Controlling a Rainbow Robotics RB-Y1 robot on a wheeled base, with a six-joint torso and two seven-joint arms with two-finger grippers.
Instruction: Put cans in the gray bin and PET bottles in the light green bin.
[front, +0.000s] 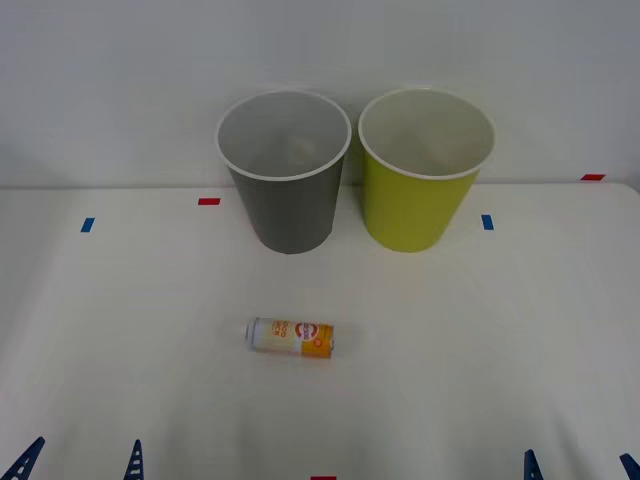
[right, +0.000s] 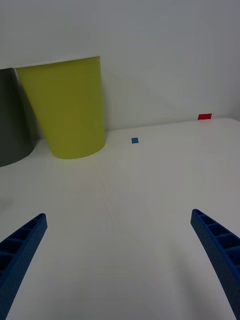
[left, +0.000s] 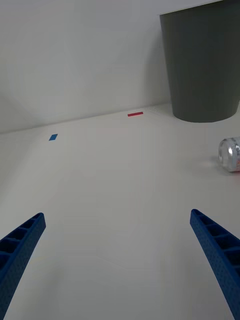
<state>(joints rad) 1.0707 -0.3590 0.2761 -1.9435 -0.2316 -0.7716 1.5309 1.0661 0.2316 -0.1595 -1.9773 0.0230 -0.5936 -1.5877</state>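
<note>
White table (front: 500, 340) beneath my two parted grippers, left (front: 80, 462) and right (front: 580, 465): can (front: 291, 337) lying on its side ahead between them, gray bin (front: 285, 170) and light green bin (front: 424, 168) upright beyond it.

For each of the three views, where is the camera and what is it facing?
Front: above the arms, looking down at the can lying before both bins; pincer tips at the near edge.
Right wrist: on the right arm, facing the light green bin; open right pincer.
Left wrist: on the left arm, facing the gray bin; open left pincer.
All three views show the gray bin.
</note>
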